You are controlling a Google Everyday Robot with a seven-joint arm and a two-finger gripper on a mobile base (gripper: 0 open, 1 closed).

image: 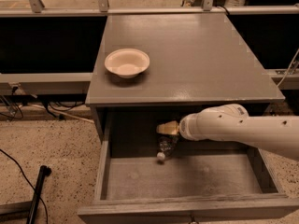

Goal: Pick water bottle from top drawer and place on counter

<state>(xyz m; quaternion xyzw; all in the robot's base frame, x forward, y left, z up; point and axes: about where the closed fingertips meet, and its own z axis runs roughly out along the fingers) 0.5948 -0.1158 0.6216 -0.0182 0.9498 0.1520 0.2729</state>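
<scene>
The counter is seen as the broad grey-brown top of the cabinet, reaching from the far rail to its near edge at mid view. Below that edge the top drawer is found open, its box projecting toward the near side, with a plain grey bottom and low side walls. Speckled floor is shown to the left of the cabinet.

A white arm is brought in from the right edge of the view and is extended leftward over the far part of the drawer, just under the overhang of the counter. A pale round bowl is set upright on the left part of the counter, nearer the near edge than the far one, well apart from the arm. A black pole is laid aslant on the floor at the near left.

At the arm's left end the gripper is carried, a tan tip pointing left, inside the drawer opening and in the shadow of the counter. How wide it is set cannot be told from this view.

The water bottle is located in the drawer, on the bottom toward the far side and somewhat left of centre, directly below the gripper. It appears to be lying on its side or steeply tilted, with the white cap turned toward the near side. Whether it is touched by the gripper cannot be made out in the shadow. Nothing but the bowl is seen on the counter.
</scene>
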